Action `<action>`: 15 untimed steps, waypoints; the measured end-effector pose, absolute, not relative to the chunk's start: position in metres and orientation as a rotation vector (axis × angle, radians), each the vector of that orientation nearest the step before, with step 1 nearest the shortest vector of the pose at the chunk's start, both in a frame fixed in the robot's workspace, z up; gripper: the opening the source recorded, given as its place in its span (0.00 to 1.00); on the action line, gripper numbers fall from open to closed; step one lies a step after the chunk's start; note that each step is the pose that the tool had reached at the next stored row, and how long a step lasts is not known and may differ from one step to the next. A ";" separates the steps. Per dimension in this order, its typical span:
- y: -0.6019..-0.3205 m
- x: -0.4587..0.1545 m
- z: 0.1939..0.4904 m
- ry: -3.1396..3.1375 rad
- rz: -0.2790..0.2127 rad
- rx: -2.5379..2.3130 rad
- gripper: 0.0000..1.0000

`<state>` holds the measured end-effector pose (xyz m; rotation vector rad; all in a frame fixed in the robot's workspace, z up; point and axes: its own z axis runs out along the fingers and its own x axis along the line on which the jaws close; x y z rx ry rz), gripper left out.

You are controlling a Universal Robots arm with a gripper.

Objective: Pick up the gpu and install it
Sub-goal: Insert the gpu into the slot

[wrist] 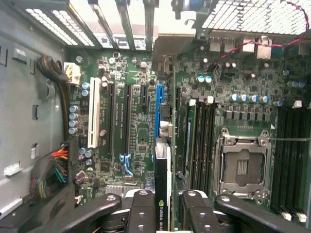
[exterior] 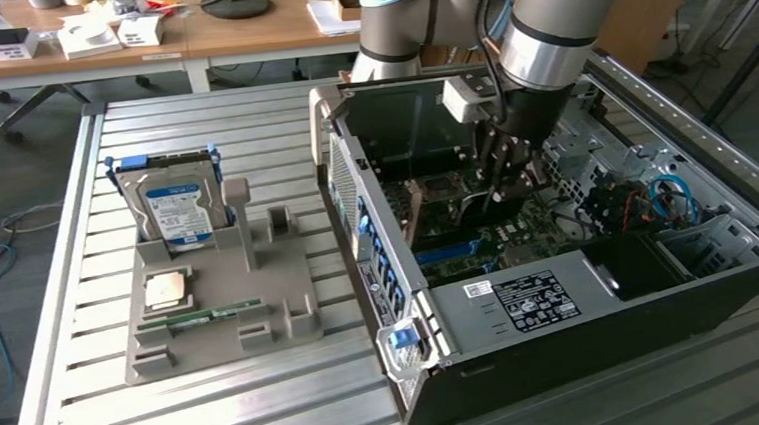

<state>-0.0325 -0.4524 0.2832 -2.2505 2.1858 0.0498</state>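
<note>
The pincer [wrist: 164, 206] is inside the open computer case [exterior: 546, 306] on the worktop [exterior: 233, 408], closed on the gpu [wrist: 162, 170], one finger on each flat face. The card stands on edge over the motherboard [wrist: 133, 133]. Its long axis runs in line with the blue slot [wrist: 159, 109], pointing toward the case's rear bracket openings. Whether its edge is in the slot cannot be told.

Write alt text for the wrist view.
The gripper holds the gpu edge-on over the motherboard inside the open case, in line with a blue slot. A CPU socket and memory slots lie to one side.
</note>
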 end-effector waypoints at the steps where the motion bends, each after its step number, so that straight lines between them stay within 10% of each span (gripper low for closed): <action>1: -0.452 -0.034 0.283 2.186 0.050 -2.250 0.26; 15: -0.453 -0.040 0.283 2.185 0.049 -2.251 0.26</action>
